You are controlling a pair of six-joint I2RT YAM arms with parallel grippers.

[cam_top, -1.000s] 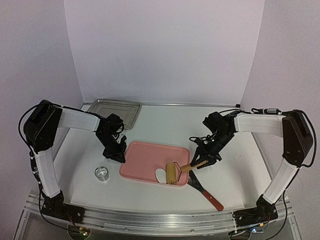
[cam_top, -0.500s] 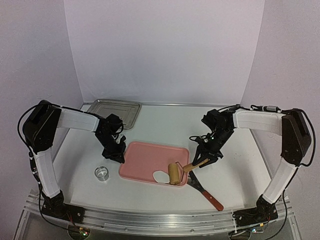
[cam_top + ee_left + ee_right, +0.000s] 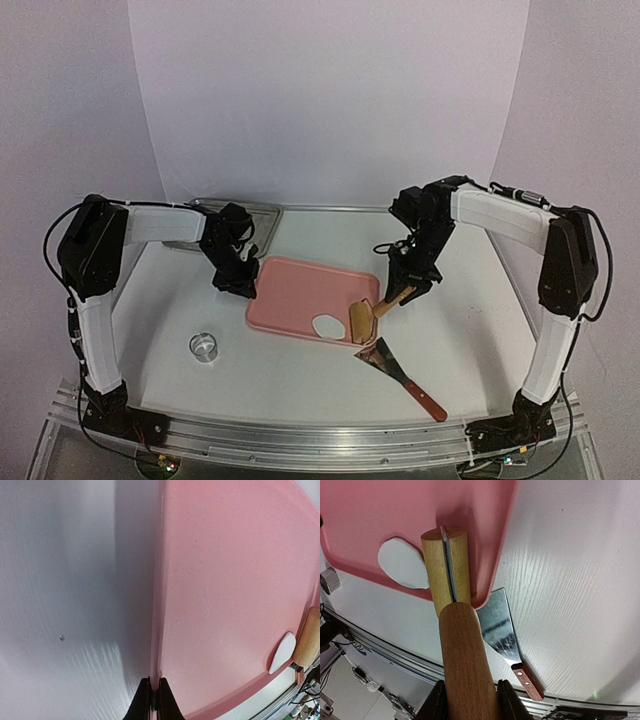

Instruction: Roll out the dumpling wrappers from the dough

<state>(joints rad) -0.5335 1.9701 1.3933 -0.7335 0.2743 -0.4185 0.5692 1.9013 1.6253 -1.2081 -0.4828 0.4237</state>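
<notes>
Top external view: your left tool (image 3: 240, 283), pressed together on the left rim of the pink tray (image 3: 300, 290), has pulled the tray away from the bases. The dumpling wrapper (image 3: 326, 325), partly covered a second ago, now lies exposed by the tray's near edge. Just beside it is the roller (image 3: 360, 320), whose handle the right tool (image 3: 405, 290) pinches. The roller sits at the near right corner, with the spatula (image 3: 400, 370) just beyond; bare tray lies leftward.

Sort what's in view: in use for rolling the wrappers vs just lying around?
In use:
- dough disc, on the pink board
- wooden roller, handle held by the right gripper
- pink board, rim pinched by the left gripper

Lying about:
- ring cutter
- spatula
- metal tray
</notes>
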